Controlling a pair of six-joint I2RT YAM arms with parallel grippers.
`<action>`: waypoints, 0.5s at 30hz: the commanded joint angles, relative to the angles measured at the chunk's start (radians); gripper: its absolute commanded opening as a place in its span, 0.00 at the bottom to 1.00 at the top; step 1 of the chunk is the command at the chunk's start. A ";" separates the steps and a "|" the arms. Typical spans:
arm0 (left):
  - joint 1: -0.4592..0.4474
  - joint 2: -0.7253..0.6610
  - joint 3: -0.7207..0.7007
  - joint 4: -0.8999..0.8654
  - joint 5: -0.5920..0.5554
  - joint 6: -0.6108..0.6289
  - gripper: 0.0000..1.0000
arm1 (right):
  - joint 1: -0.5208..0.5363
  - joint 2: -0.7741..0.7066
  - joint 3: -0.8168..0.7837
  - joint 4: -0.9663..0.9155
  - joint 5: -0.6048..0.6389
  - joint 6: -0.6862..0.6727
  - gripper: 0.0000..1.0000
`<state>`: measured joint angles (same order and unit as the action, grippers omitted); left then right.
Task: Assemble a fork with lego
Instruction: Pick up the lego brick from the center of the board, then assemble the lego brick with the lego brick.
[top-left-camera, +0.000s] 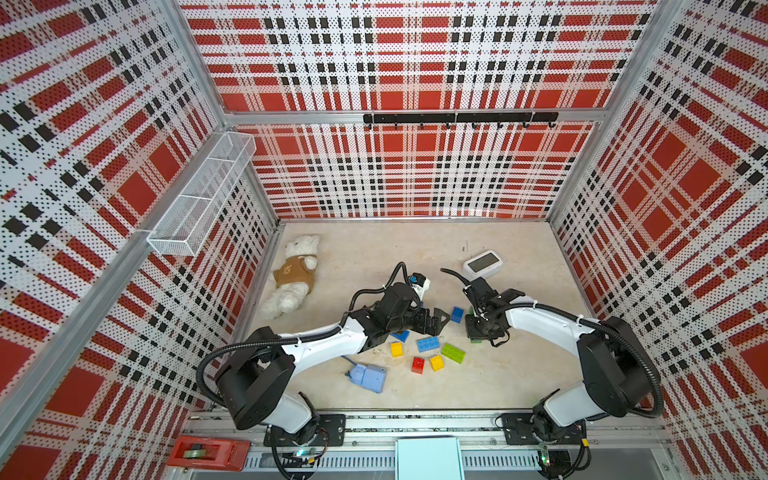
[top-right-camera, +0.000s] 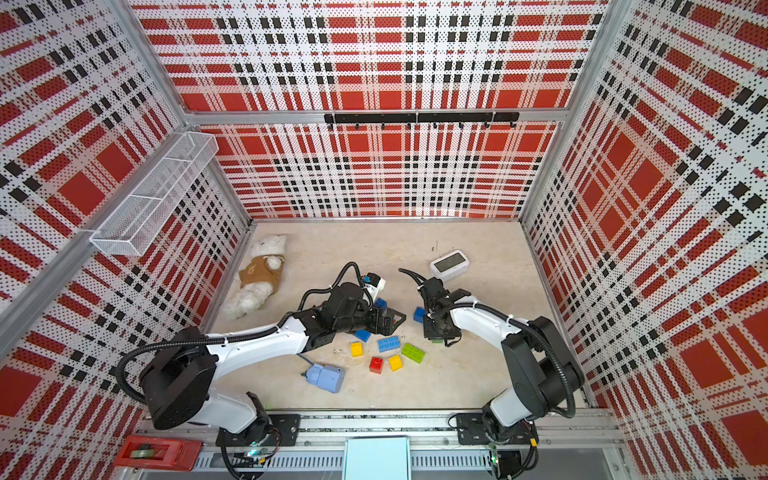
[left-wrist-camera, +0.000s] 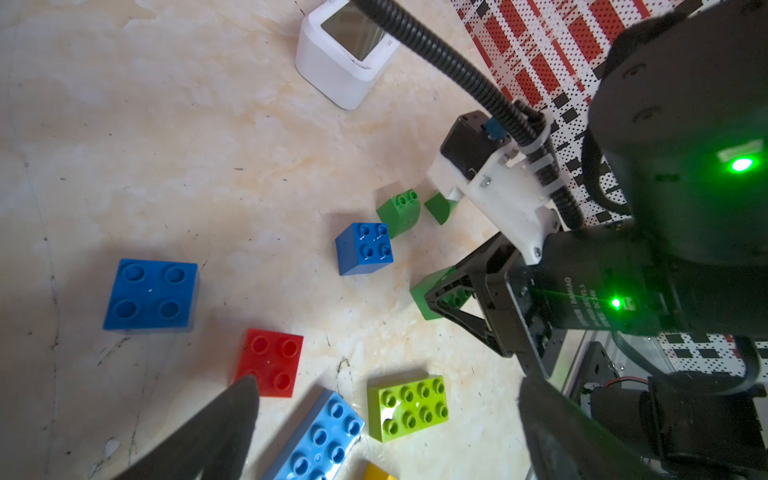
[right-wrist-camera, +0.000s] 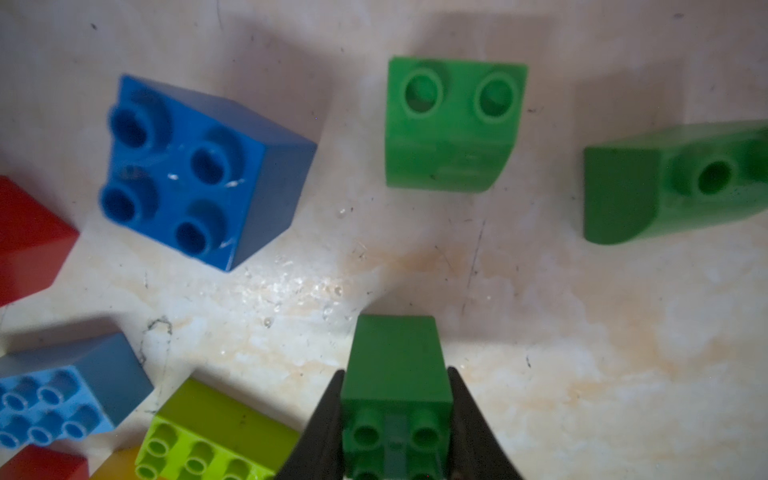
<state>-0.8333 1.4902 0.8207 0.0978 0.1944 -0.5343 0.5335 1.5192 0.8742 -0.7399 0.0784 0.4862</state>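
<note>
My right gripper (right-wrist-camera: 395, 372) is shut on a dark green lego brick (right-wrist-camera: 395, 357), held just above the table; in a top view the brick (top-left-camera: 476, 340) peeks out under that gripper (top-left-camera: 478, 332). Two sloped green bricks (right-wrist-camera: 453, 124) (right-wrist-camera: 665, 183) and a blue square brick (right-wrist-camera: 199, 170) lie beyond it. My left gripper (left-wrist-camera: 388, 386) hangs open and empty over the lime brick (left-wrist-camera: 409, 407), light blue brick (left-wrist-camera: 320, 436) and red brick (left-wrist-camera: 272, 361). Yellow (top-left-camera: 397, 349), red (top-left-camera: 418, 365) and lime (top-left-camera: 453, 353) bricks lie loose near the table's middle.
A teddy bear (top-left-camera: 293, 276) lies at the back left. A white device with a screen (top-left-camera: 482, 264) stands behind the right arm. A pale-blue box with a cord (top-left-camera: 368, 377) sits in front of the left arm. A wire basket (top-left-camera: 203, 195) hangs on the left wall.
</note>
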 joint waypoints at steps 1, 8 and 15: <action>0.027 -0.009 0.009 0.025 0.002 -0.014 1.00 | 0.004 -0.073 0.053 -0.064 0.049 0.039 0.23; 0.152 0.039 0.018 0.115 0.110 -0.109 1.00 | 0.007 -0.068 0.164 0.011 -0.043 0.293 0.12; 0.228 0.158 0.091 0.106 0.216 -0.168 1.00 | 0.028 0.092 0.296 -0.040 -0.004 0.463 0.02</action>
<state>-0.6201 1.6211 0.8749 0.1795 0.3397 -0.6579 0.5465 1.5585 1.1217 -0.7525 0.0502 0.8341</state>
